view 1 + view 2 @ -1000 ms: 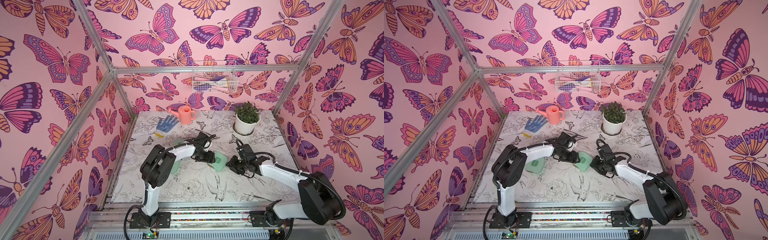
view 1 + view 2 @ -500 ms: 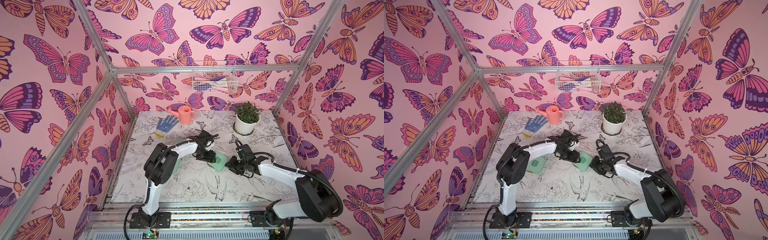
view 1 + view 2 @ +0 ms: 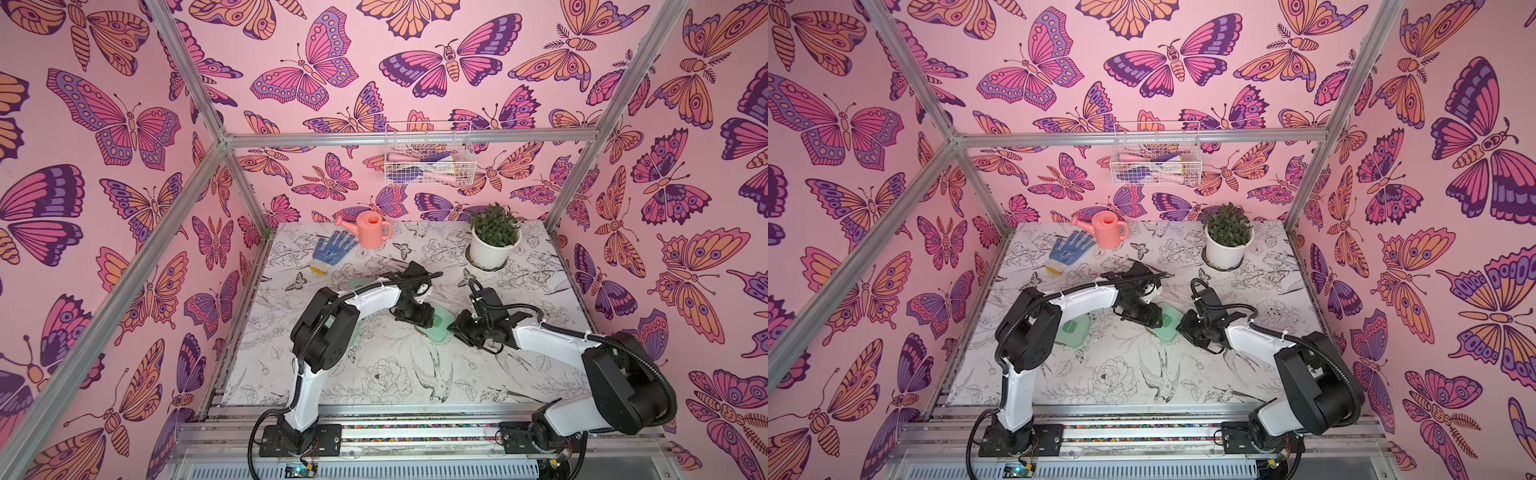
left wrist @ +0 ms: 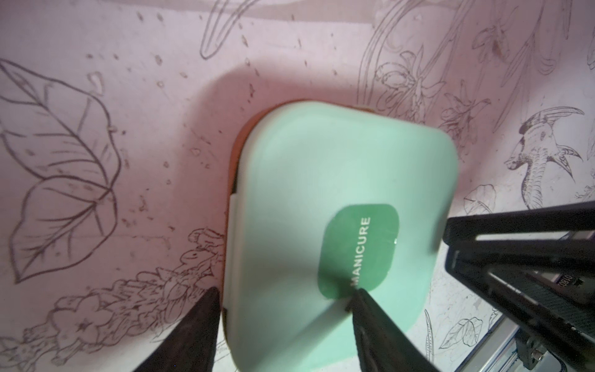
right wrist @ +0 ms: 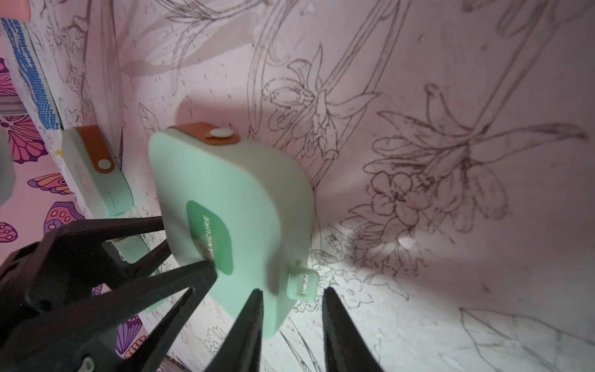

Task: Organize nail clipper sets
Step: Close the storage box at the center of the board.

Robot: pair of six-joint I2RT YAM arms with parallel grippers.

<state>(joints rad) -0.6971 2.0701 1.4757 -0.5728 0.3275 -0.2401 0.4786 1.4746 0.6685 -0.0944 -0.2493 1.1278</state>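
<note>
Presently folding the left arm [image 3: 374, 297] sharply at the elbow and stretching its white forearm across the counter [image 3: 374, 374] toward the middle, tipping the wrist down onto a closed mint-green case [image 3: 441, 328] lying there. Spreading the left end effector [image 4: 285, 293] released rather than clamped, planting one fingertip [image 4: 363, 306] on the dark green MANICURE label [image 4: 357, 248] and hanging the other just beside the case's edge. Extending the right arm [image 3: 552, 340] low from the opposite side, elbow tucked back near the front rail, pointing the right end effector [image 5: 291, 290] at the same case. Parting its jaws too, gripping nothing, flanking a small mint tab [image 5: 302, 283] at the case's rim without visibly touching it. Showing, in the right wrist view, a brown strap [image 5: 209, 133] with a pale snap over one edge. Seeing a second closed case [image 3: 1073, 332] on the counter beside the left elbow, well apart from both end effectors, and a third case [image 3: 356, 285] peeking out behind the left forearm.
</note>
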